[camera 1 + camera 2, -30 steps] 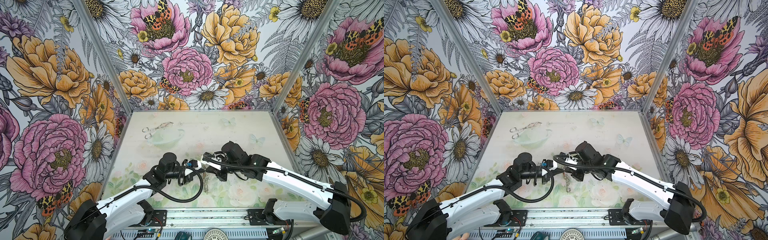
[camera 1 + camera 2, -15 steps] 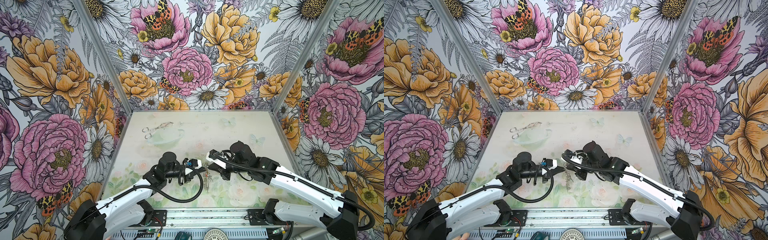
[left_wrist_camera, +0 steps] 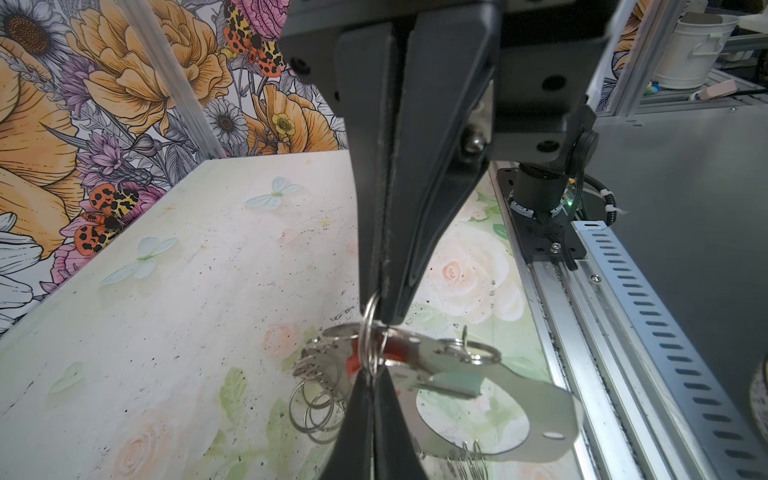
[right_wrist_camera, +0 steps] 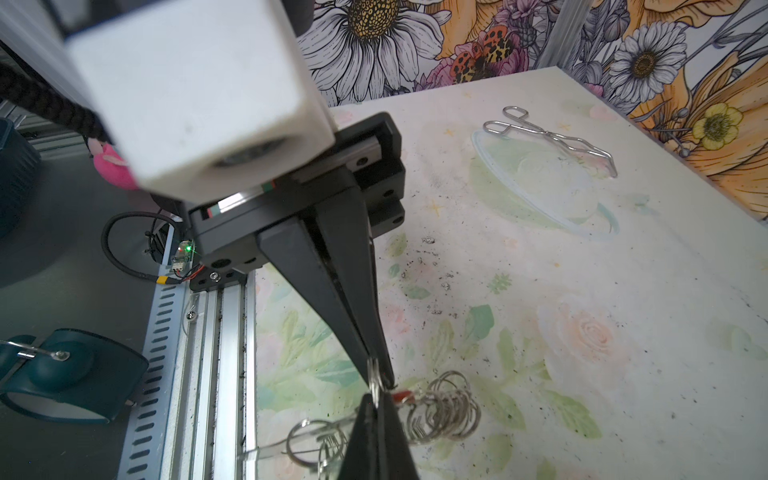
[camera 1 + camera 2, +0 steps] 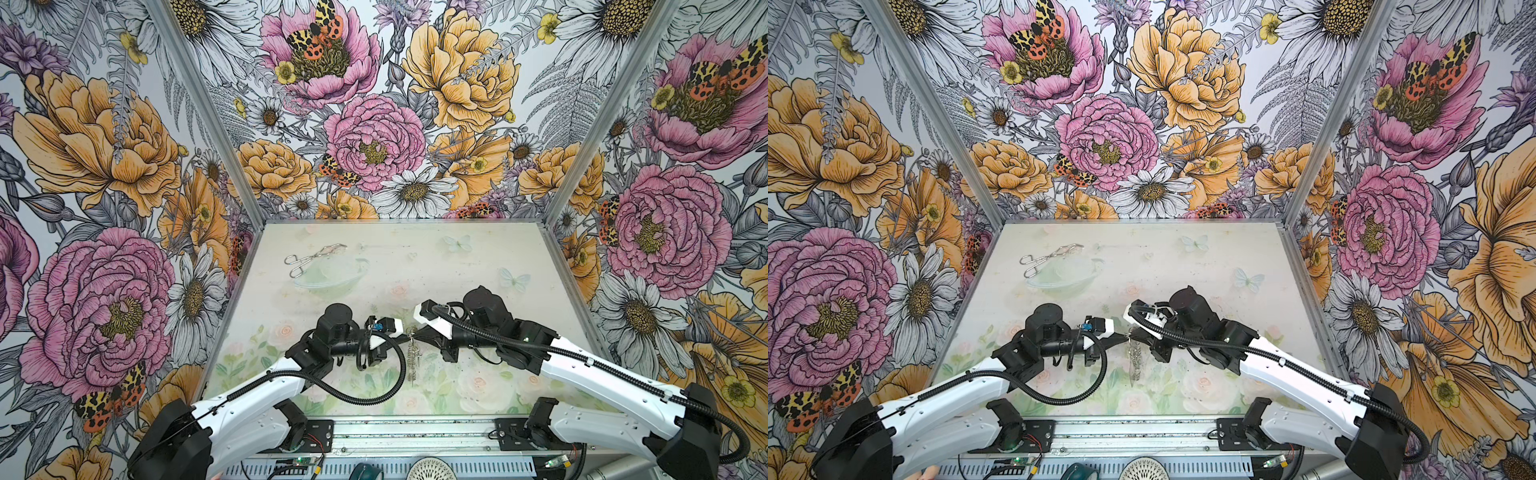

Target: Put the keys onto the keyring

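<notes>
Looking down in both top views on a flower-printed surface point(image 5: 478, 266), tongs point(image 5: 314, 258) lying back left. Meeting tip to tip over the front middle, left pincer point(image 5: 406, 336) and right pincer point(image 5: 417, 333), keyring point(image 5: 412, 362) dangling beneath. In the left wrist view, both pressing together on one split ring point(image 3: 368, 338), red-tagged keys point(image 3: 398, 351) just beside it. Right wrist view: pinching likewise.

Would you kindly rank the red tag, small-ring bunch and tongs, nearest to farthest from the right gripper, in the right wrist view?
1. Red tag, beside the right gripper tips.
2. Small-ring bunch, just beyond it.
3. Tongs, far across the table.
</notes>
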